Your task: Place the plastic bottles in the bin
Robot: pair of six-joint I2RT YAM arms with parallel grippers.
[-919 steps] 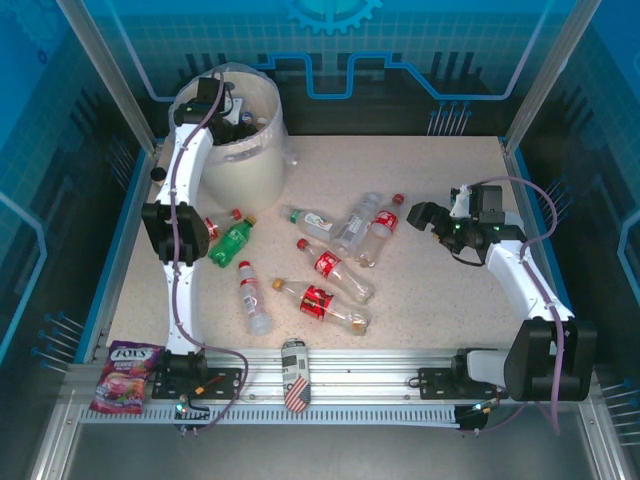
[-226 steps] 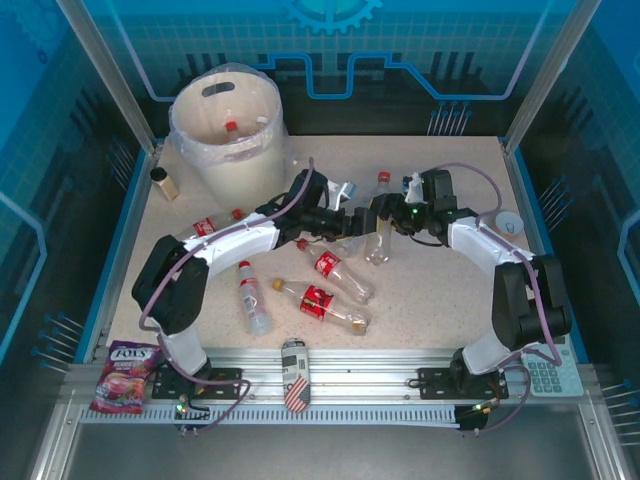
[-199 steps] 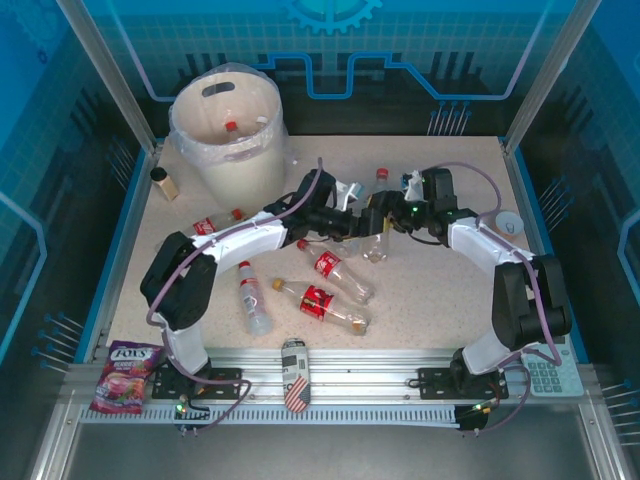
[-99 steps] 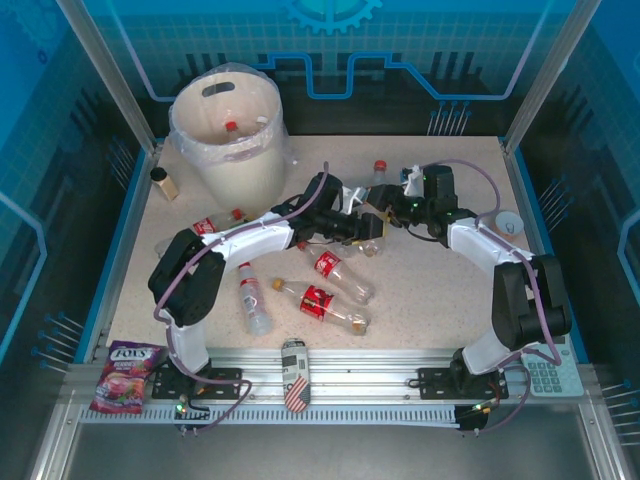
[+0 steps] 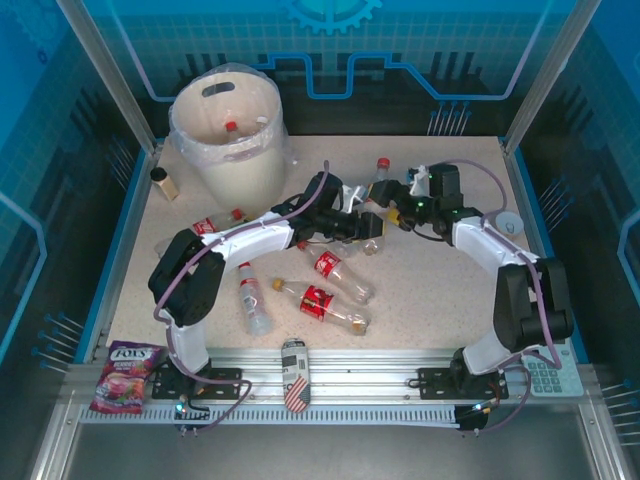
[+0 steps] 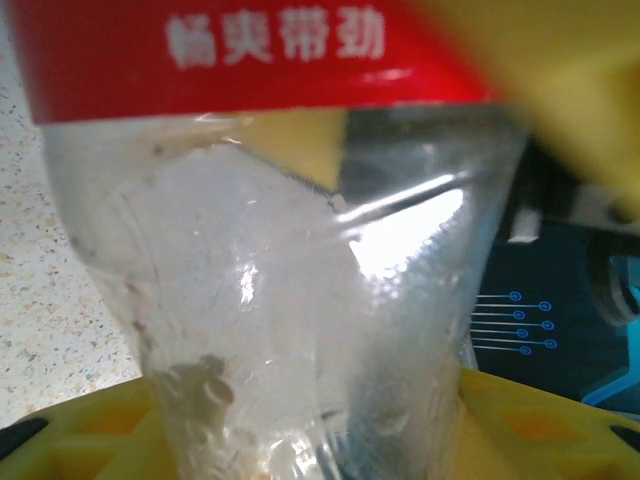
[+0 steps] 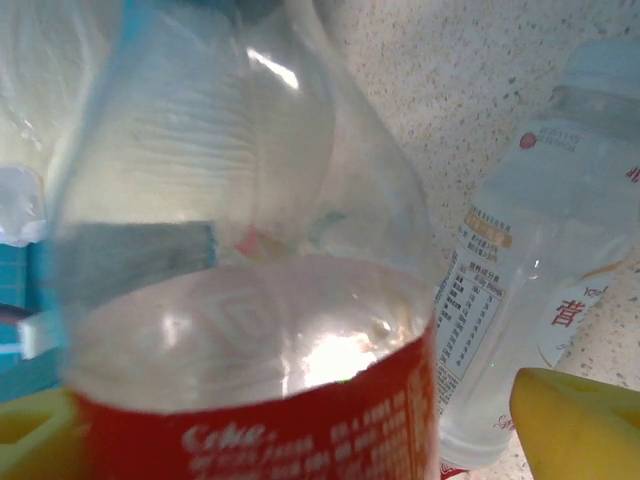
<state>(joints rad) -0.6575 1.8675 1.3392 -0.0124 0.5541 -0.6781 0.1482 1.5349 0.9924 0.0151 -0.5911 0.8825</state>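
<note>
Left end effector (image 5: 352, 226) clamps the clear, red-labelled plastic bottle (image 6: 290, 300) mid-worktop. Right end effector (image 5: 395, 212), at its 3 o'clock, gapes wide. Likely a handover; next, carry it to the round cream plastic bin (image 5: 238, 170) at 11 o'clock.

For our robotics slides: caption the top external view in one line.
The left gripper grips a red-labelled bottle beside the open right gripper; more bottles lie nearby, bin at far left.
</note>
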